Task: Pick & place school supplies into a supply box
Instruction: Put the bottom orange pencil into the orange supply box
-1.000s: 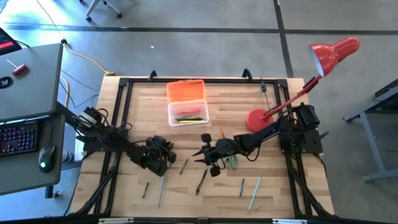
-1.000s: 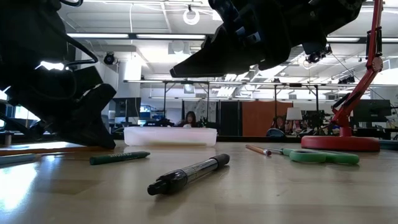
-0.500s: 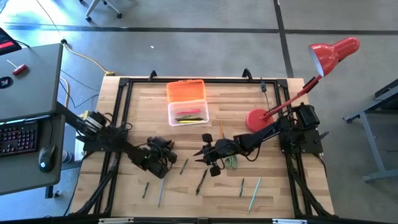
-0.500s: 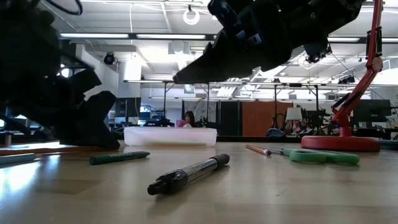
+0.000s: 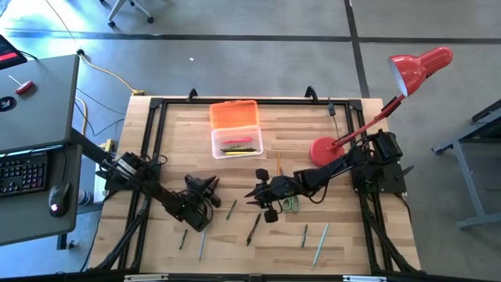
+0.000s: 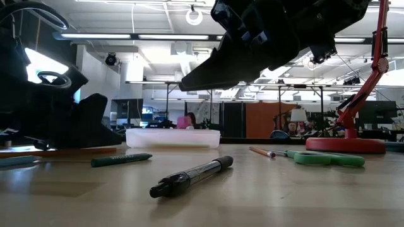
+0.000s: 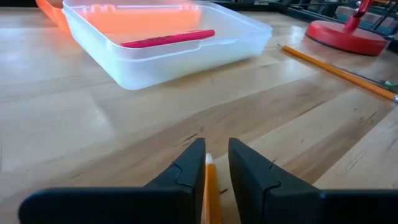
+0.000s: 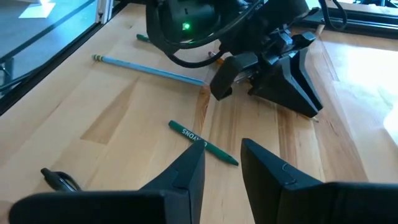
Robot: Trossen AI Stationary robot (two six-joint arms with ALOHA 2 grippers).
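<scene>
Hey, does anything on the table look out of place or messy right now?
Yes. Pens and pencils lie scattered at odd angles across the near table, and the scissors too, outside the open box, which holds only a few.

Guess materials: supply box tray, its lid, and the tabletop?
Supply box: looks like frosted translucent plastic, since the pink marker inside shows through its wall. Lid: orange, probably plastic too; finish not readable from above. Tabletop: wood planks with visible grain and seams, a slight sheen suggesting a sealed finish.

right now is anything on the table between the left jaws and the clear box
No. In the left wrist view only bare wood lies between the left gripper, closing on an orange pencil, and the supply box.
</scene>
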